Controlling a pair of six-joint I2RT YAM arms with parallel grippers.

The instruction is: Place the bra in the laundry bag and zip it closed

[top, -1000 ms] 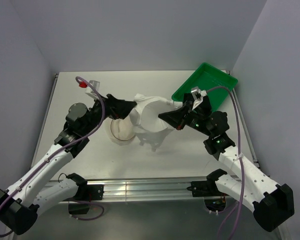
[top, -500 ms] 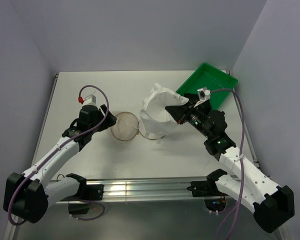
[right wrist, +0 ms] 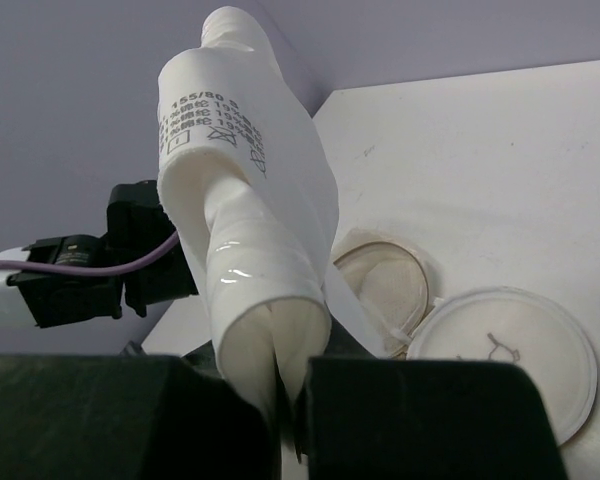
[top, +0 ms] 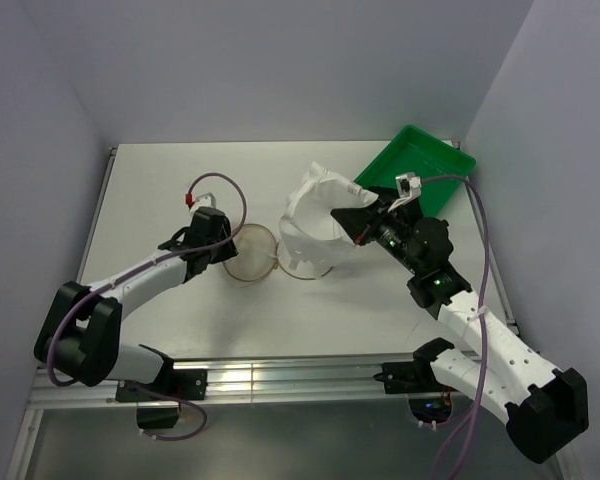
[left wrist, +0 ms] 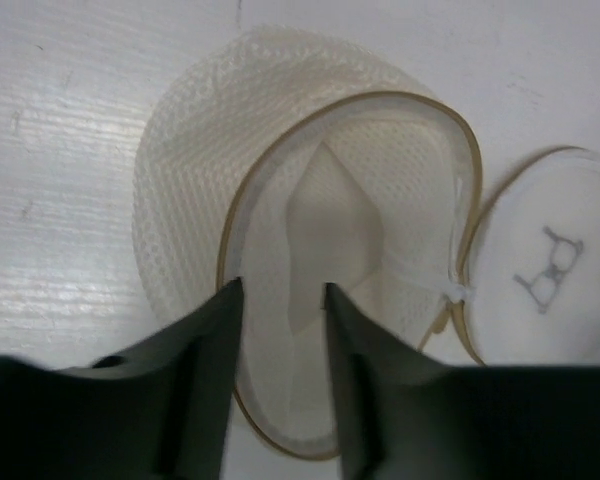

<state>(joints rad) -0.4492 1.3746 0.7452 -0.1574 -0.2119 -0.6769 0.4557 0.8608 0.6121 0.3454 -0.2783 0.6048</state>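
**Bra held aloft, bag lying open on the table**

The right claw was pressed together on the bra, which in these views was white, not dark. It held the bra up off the table, just in front of the green tray. In the right wrist view the claw pinched a fold of the smooth white fabric, and a printed care label stood above the grip.

The laundry bag lay on the table to the left of the raised bra, well clear of the tray. It was unzipped, with its tan-rimmed mouth gaping. From the left wrist its white mesh wall bulged around the opening. A flat round panel with the same tan rim lay touching the bag's right side, joined to it at the zip. The right wrist view showed that panel flat on the table too.

The left claw hung low at the bag's left edge. Its fingers were partly spread and straddled the rim. I could not tell whether they touched the mesh.
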